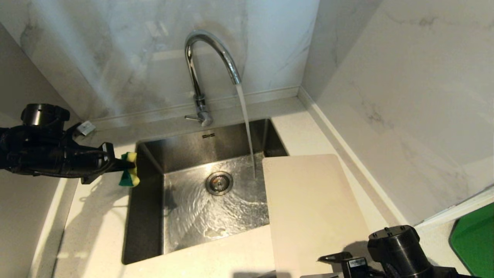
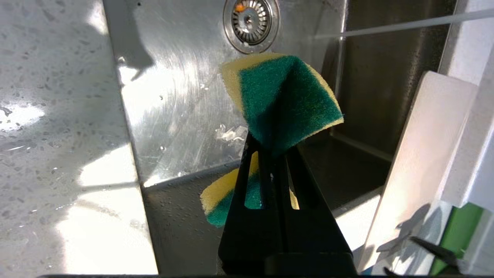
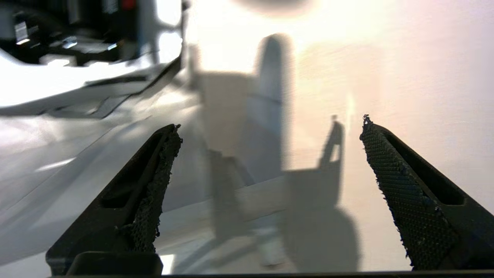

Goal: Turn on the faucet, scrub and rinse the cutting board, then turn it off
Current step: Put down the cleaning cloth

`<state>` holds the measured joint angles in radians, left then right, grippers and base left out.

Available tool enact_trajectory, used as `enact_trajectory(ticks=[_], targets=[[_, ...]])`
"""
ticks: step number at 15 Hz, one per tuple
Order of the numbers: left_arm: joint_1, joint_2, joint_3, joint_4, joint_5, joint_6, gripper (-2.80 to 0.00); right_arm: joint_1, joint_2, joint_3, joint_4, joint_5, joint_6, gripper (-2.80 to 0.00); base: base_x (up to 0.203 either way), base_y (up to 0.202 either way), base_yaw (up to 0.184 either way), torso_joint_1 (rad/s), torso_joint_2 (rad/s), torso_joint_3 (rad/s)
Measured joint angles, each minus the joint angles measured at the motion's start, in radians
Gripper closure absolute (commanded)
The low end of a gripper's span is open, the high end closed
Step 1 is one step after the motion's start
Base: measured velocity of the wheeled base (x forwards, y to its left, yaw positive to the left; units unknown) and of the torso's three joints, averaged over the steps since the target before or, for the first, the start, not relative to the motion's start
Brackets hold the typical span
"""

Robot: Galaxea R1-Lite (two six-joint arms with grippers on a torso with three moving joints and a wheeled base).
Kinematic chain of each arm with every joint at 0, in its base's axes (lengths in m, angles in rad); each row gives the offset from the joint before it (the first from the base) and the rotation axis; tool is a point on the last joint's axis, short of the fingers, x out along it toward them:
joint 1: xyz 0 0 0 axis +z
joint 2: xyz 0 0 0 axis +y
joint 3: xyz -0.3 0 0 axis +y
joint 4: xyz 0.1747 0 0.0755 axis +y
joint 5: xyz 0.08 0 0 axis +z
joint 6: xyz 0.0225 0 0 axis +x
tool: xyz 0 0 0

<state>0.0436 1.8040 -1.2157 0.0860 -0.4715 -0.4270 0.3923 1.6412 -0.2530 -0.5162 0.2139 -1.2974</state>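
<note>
Before us lay the pale speckled stone counter [image 1: 96, 231] with its square stainless-steel sink [image 1: 200, 208] sunk in the middle, water already sheeting across the basin floor. On the counter's right side we had the large thin cream-white plastic cutting board [image 1: 312, 208], lying flat with its left edge overhanging the sink and its far corner just beside the falling stream, not under it. We judged it light, stiff and likely slick once wet; with the slot handle not visible, the near short edge or the overhanging long edge seemed the best places to grip. Behind the basin stood the tall chrome gooseneck faucet [image 1: 204, 58], running. Our right gripper [image 3: 270, 193] hovered low over the board's near end, jaws spread wide and empty. Our left gripper [image 2: 276, 154] hung above the sink's left rim, clamped tight on a folded yellow sponge with a green scouring face [image 2: 283, 104], soft and easily squashed.
</note>
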Motion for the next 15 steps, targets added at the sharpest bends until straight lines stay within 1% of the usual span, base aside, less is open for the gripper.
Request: enact_trajectory(ticks=[6, 8, 10, 12, 15], targets=[[-0.029, -0.042, 0.002, 0.031, 0.024, -0.001, 0.00, 0.000, -0.114, -0.100, 0.001, 0.020, 0.057, -2.80, 0.000, 0.000, 0.000, 0.000, 0.00, 0.000], [-0.038, -0.050, 0.003, 0.036, 0.048, -0.002, 0.00, 0.000, -0.145, -0.171, 0.000, 0.024, 0.095, -2.80, 0.000, 0.000, 0.000, 0.000, 0.00, 0.000], [-0.048, -0.058, 0.003, 0.038, 0.070, -0.003, 0.00, 0.000, -0.172, -0.266, -0.003, 0.025, 0.173, -2.80, 0.000, 0.000, 0.000, 0.000, 0.00, 0.000], [-0.059, -0.072, 0.004, 0.038, 0.108, -0.003, 0.00, 0.000, -0.191, -0.352, -0.013, 0.024, 0.277, -2.80, 0.000, 0.000, 0.000, 0.000, 0.00, 0.000], [-0.066, -0.091, 0.009, 0.054, 0.120, -0.006, 0.00, -0.001, -0.205, -0.463, -0.060, 0.016, 0.426, -2.80, 0.000, 0.000, 0.000, 0.000, 0.00, 0.000]])
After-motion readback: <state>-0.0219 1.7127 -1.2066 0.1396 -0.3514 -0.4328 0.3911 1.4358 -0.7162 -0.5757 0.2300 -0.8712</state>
